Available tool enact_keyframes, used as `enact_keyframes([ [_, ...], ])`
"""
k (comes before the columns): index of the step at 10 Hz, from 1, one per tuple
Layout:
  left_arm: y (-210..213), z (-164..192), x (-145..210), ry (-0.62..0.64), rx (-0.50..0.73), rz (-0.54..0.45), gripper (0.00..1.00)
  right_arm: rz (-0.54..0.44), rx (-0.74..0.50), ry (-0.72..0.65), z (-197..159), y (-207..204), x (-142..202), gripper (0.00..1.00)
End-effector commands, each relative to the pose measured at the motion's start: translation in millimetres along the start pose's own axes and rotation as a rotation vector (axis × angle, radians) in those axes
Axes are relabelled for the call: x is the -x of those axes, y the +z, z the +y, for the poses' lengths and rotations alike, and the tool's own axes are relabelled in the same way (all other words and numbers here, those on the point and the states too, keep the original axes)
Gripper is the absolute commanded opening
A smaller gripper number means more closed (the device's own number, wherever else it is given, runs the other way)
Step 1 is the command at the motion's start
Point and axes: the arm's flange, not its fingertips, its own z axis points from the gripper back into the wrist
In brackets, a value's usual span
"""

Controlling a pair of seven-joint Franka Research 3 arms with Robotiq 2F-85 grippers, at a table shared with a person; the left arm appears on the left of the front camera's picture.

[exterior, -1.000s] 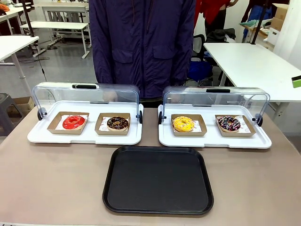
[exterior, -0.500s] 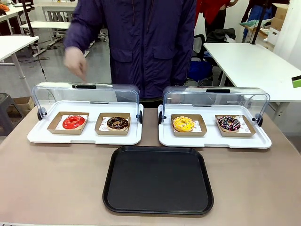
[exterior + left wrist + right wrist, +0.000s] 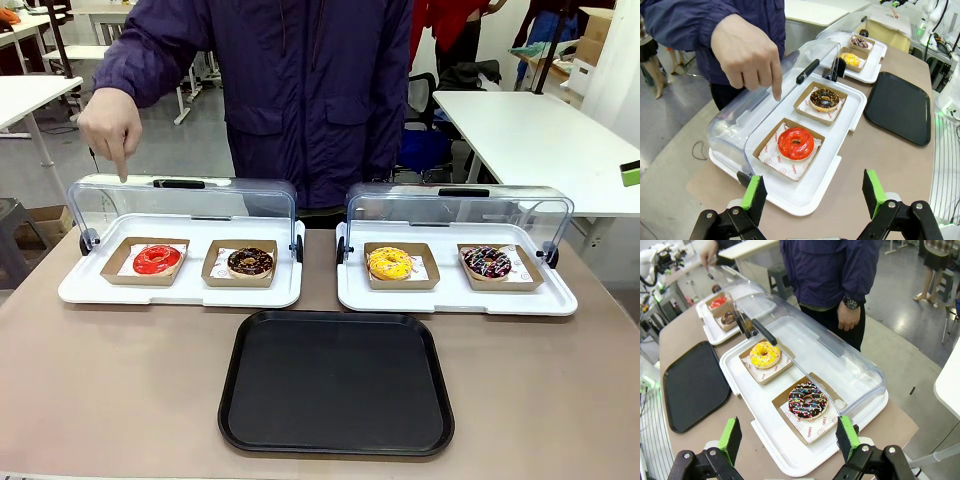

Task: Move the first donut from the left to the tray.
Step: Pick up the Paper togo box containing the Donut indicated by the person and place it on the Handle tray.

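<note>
My left end effector [image 3: 813,196] hung empty with its jaws spread wide, looking down on the first donut from the left [image 3: 795,143]. That red-glazed ring sat in its brown cardboard box [image 3: 771,145], beyond the far left corner of the tray [image 3: 336,385] and well apart from it. The box stood on a white serving tray [image 3: 180,296] whose clear lid [image 3: 180,203] was rolled back on the side away from the tray. The person's hand [image 3: 112,124] pointed down above that lid, farther from the tray than the donut. My right end effector [image 3: 788,439] was also open and empty, facing the sprinkled donut [image 3: 808,400] beyond the tray's far right corner.

I judged the grasp not yet begun. To do it well, I thought it best to close on the box's opposite walls rather than pinch the soft glaze. I would come in from the tray side, where the lid left the donut uncovered. That kept me clear of the pointing hand and of the chocolate donut [image 3: 824,99] just beside. Then lift level over the white rim and set the box flat near the tray's middle.
</note>
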Motion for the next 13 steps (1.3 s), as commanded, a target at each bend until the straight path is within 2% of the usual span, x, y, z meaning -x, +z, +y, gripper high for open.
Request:
enact_keyframes([
  [1, 0.1, -0.4, -1.9, 0.0, -0.004, -0.005, 1.0, -0.003, -0.001, 0.006, 1.8, 1.2, -2.2, 1.0],
  [13, 0.1, -0.4, -1.9, 0.0, -0.004, -0.005, 1.0, -0.003, -0.001, 0.006, 1.8, 1.2, -2.2, 1.0],
])
